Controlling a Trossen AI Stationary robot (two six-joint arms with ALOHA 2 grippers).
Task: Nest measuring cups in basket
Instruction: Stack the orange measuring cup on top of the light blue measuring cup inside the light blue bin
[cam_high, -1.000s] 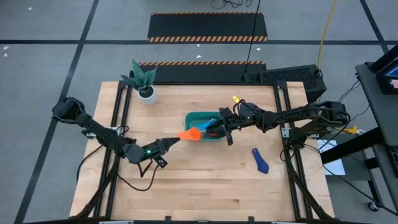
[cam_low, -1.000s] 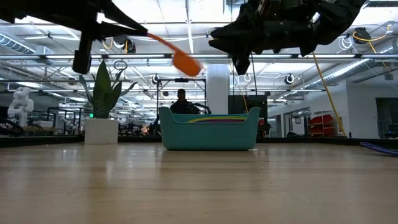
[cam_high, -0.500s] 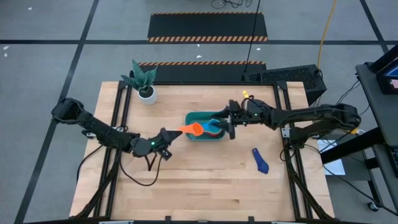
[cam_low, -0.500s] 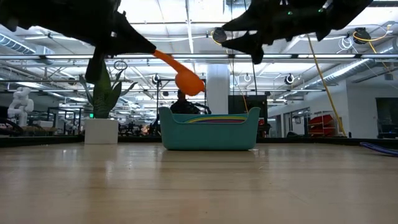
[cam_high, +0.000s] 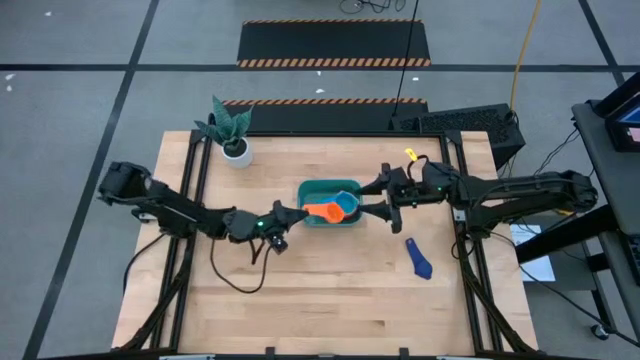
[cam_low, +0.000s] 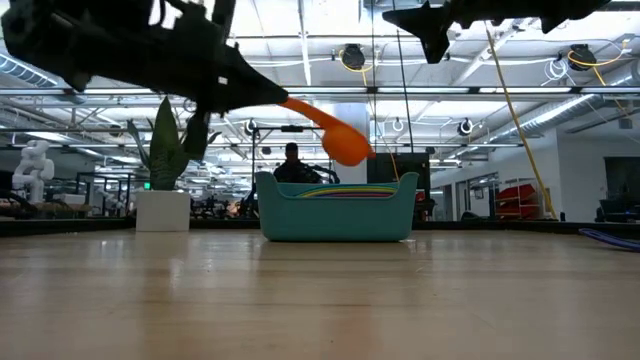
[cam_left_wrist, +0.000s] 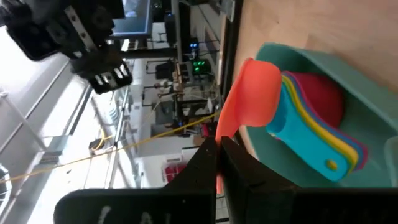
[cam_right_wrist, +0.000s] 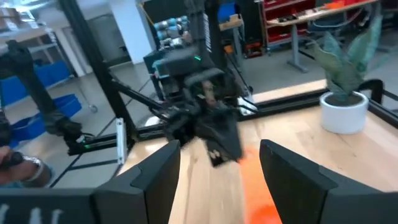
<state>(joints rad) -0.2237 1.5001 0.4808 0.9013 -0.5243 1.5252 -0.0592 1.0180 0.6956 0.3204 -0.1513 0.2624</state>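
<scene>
- Upper left of the high view: a potted plant stands near the table's back edge, well apart from the work.
- Left of centre: the left gripper has its fingers pressed together on the handle of the orange cup. A second ago it held the cup over the basket's left edge; now the bowl of the cup is over the basket.
- The orange cup's long axis runs left to right in the high view, handle toward the left gripper, bowl pointing right over the stack.
- Centre: the teal basket holds the nested cups, seen in the left wrist view as red, yellow, green and light blue layers with their handles lying together.
- In the low view the orange cup hangs just above the basket's rim, tilted bowl-down.
- Right of centre: the right gripper has its fingers spread wide, holding nothing. It was over the basket a second ago and has drawn back to just right of it.
- Lower right: a dark blue cup lies alone on the table, its length running from upper left to lower right, well apart from the basket.
</scene>
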